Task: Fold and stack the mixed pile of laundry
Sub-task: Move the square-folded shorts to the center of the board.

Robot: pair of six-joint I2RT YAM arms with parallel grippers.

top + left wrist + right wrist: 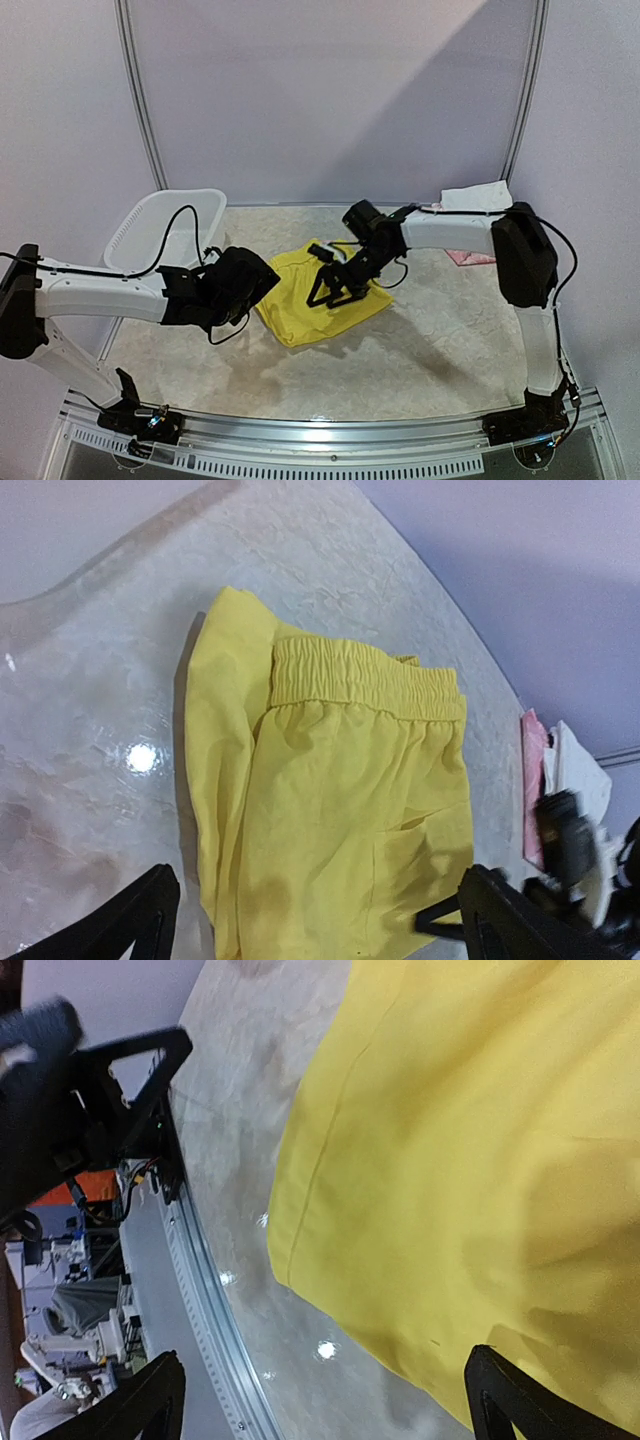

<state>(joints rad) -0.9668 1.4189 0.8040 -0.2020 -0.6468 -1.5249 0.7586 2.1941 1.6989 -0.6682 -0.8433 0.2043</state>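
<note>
left jaws: spread wide, nothing between them; both fingers sit at the bottom corners of the left wrist view
right jaws: spread wide, not pinching anything
shorts vs left jaws: yellow shorts [300,310] lie just right of the left arm's tip in the top view; in the left wrist view the cloth [340,800] runs down into the gap between the fingers, no grip on it
shorts vs right jaws: the jaws hang over the shorts' right half; cloth [470,1160] fills the right side of the right wrist view; cannot tell if the tips touch it
shorts location: middle of the marbled surface [430,360], between the two arms
shorts look: bright yellow, folded into a compact flat shape; gathered elastic waistband on the far edge, an under layer sticking out along one side, a pocket seam on top, light wrinkles
other: white basket [165,230] far left, apart from the shorts; white cloth [478,195] folded flat far right, a pink item [470,258] near it
</note>
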